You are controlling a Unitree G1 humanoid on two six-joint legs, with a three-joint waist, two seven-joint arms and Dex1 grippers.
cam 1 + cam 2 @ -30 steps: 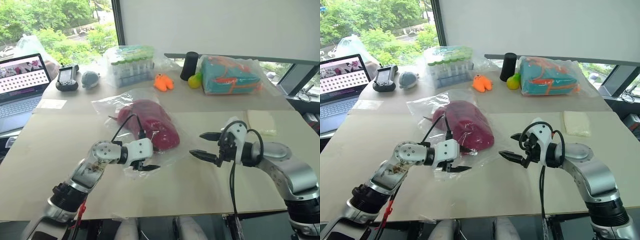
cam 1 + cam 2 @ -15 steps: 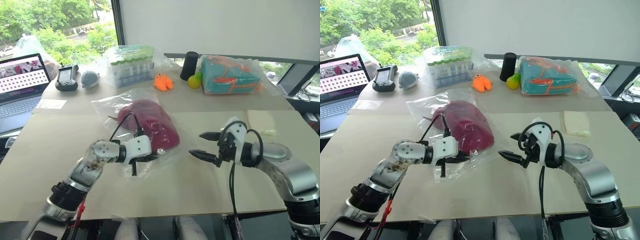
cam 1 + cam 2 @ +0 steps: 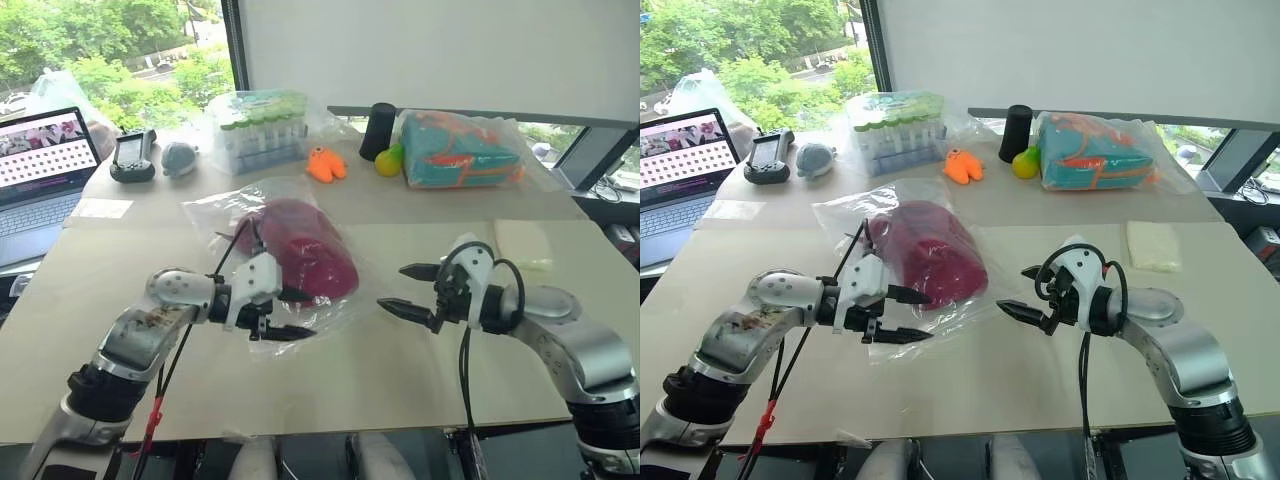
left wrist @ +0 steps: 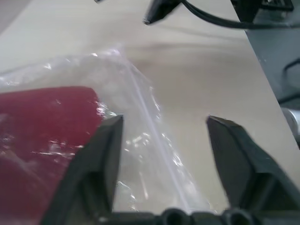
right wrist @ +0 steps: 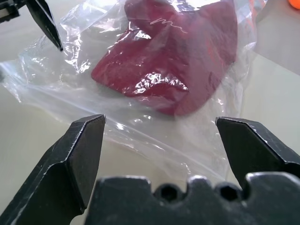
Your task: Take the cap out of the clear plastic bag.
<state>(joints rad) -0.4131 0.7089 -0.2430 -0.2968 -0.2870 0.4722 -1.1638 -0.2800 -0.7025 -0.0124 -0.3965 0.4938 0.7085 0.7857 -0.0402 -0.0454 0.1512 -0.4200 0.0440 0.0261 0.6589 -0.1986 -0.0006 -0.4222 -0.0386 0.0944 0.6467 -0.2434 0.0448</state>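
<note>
Right now the cap (image 3: 305, 252), dark red, lies inside the clear plastic bag (image 3: 222, 212) near the middle of the table (image 3: 400, 370), and everything else can be placed from that bag. The bag is flat on the tabletop, crinkled, with loose film spreading past the cap on every side.

The left gripper (image 3: 290, 313) sits at the near edge of the bag, pointing across toward the other arm. Its two black fingers are spread apart, one above the other in the head views; the left wrist view shows bag film lying between them with nothing pinched, and the cap just beside one finger (image 4: 101, 154).

The right gripper (image 3: 410, 291) hovers to the right of the bag, near its edge but apart from it, pointing back toward the cap. Its fingers are spread wide and hold nothing; the right wrist view looks between them straight at the cap, where a small white mark on the fabric can be seen.

Beyond the bag, toward the window, stand a bagged rack of tubes (image 3: 262, 130), a small orange toy (image 3: 324, 165), a black cylinder (image 3: 379, 131) and a bag with teal and orange contents (image 3: 462, 150). Far left of the bag is an open laptop (image 3: 40, 170).
</note>
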